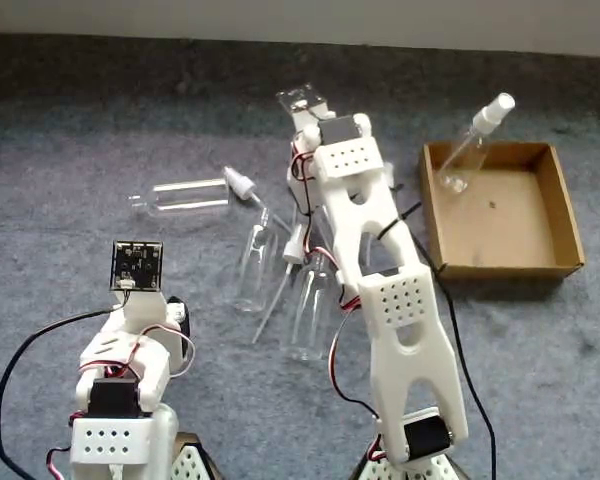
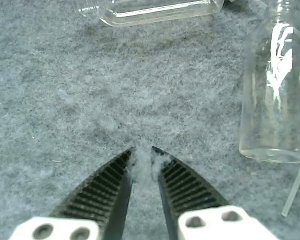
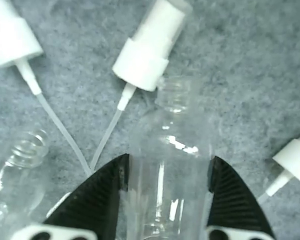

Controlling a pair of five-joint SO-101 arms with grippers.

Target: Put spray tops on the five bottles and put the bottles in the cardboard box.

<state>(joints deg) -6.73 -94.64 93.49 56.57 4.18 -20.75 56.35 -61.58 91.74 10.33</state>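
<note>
My right gripper (image 3: 169, 159) is shut on a clear, topless bottle (image 3: 170, 125), one black finger (image 3: 107, 192) on each side of its body. Beyond the bottle's open neck lie three white spray tops (image 3: 150, 45), (image 3: 10, 32), (image 3: 295, 157), and another open bottle (image 3: 22, 152) is beside them. My left gripper (image 2: 142, 152) is shut, holds nothing, and sits low over the carpet. A clear bottle (image 2: 277, 90) lies off to one side of it and a second bottle (image 2: 155, 7) lies farther off. The cardboard box (image 1: 555, 200) at the right holds one capped bottle (image 1: 473, 140) leaning on its rim.
Grey carpet covers the table. The right arm (image 1: 365, 210) stretches over the cluster of bottles (image 1: 315, 290) and tube-tailed spray tops (image 1: 295, 245) in the middle. A loose bottle (image 1: 185, 195) and a spray top (image 1: 240, 183) lie at the left. The left arm (image 1: 130, 340) is folded at the near left.
</note>
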